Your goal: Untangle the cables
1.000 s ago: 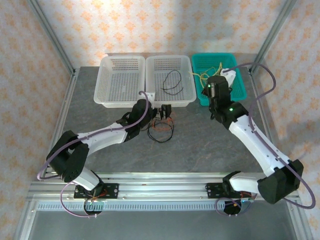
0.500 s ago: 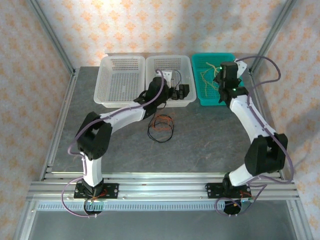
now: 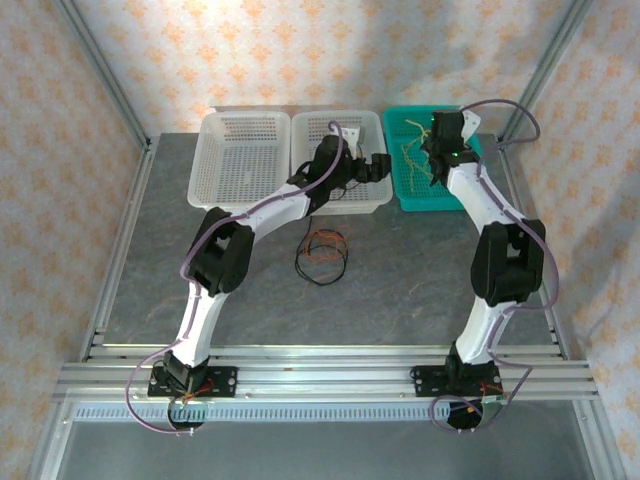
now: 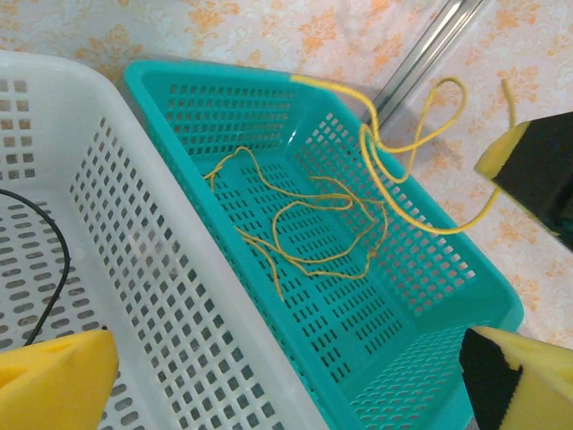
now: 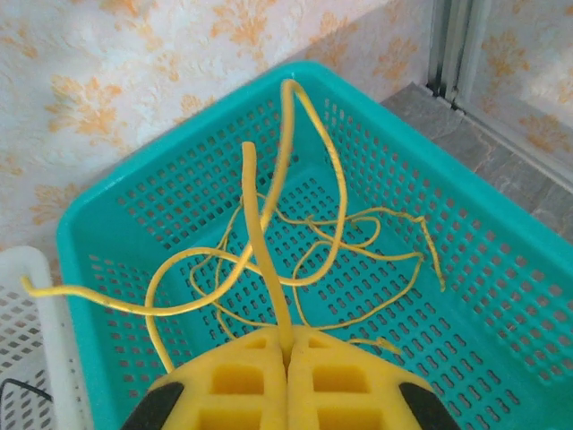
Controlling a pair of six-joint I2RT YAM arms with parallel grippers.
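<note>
Since a second ago the left gripper (image 3: pixel 374 168) has left the orange-red and black tangle (image 3: pixel 322 250) on the table (image 3: pixel 420 280) and swung toward 1 o'clock, over the right end of the middle white basket (image 3: pixel 312 135); its jaws gape wide, holding nothing; a black cable (image 4: pixel 63 255) lies in that basket. The right gripper (image 5: pixel 288 345) has drawn back toward 12 o'clock above the teal basket (image 5: pixel 430 163); its pads are pressed together on a yellow cable (image 5: pixel 257 219), whose loops trail down into the basket; the tangle sits at 6 o'clock of the white basket.
</note>
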